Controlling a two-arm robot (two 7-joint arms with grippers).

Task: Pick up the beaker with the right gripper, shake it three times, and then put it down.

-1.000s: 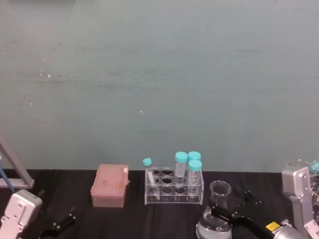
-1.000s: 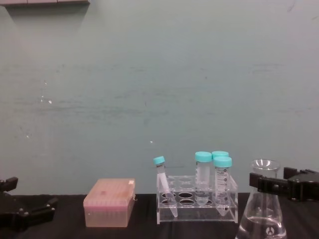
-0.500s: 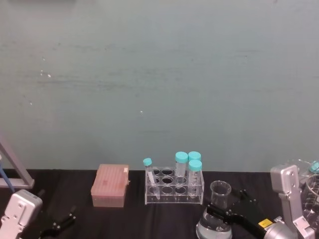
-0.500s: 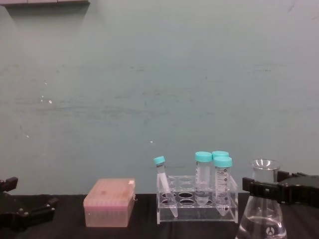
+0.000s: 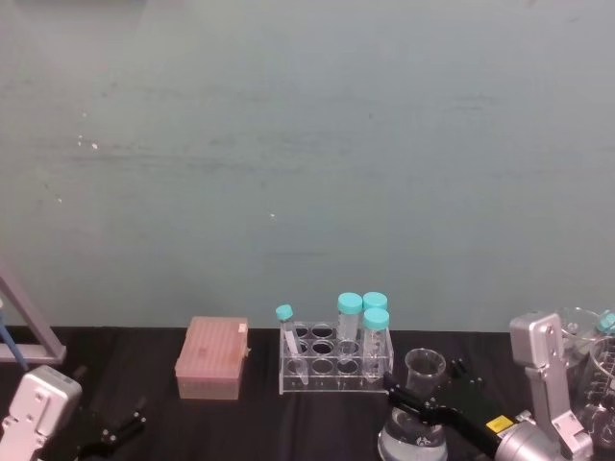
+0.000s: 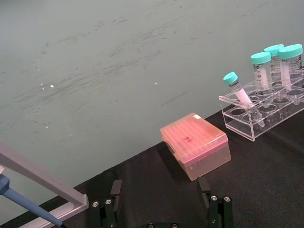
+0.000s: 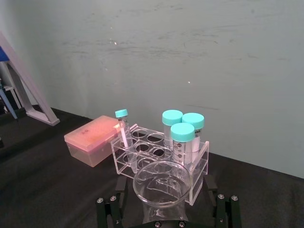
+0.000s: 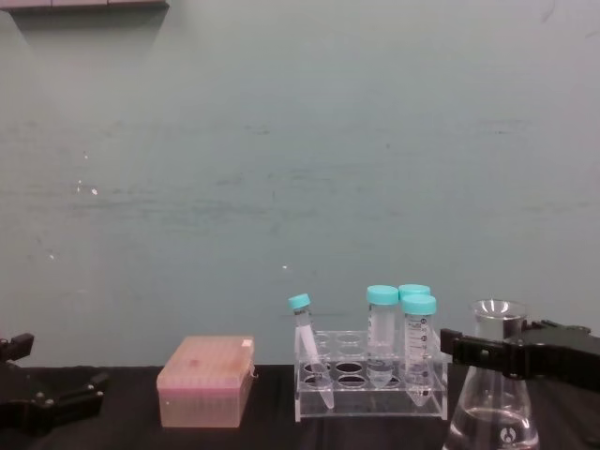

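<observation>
Beaker [image 8: 493,412]: clear conical flask, flared rim, shallow clear liquid, small white mark low on the wall. It stands on black table [image 8: 262,433], just right of tube rack [image 8: 370,386]. Right gripper [image 8: 492,352] straddles the neck, fingers spread, not pinching. Left gripper [image 6: 160,199] sits low left, fingers apart.
</observation>
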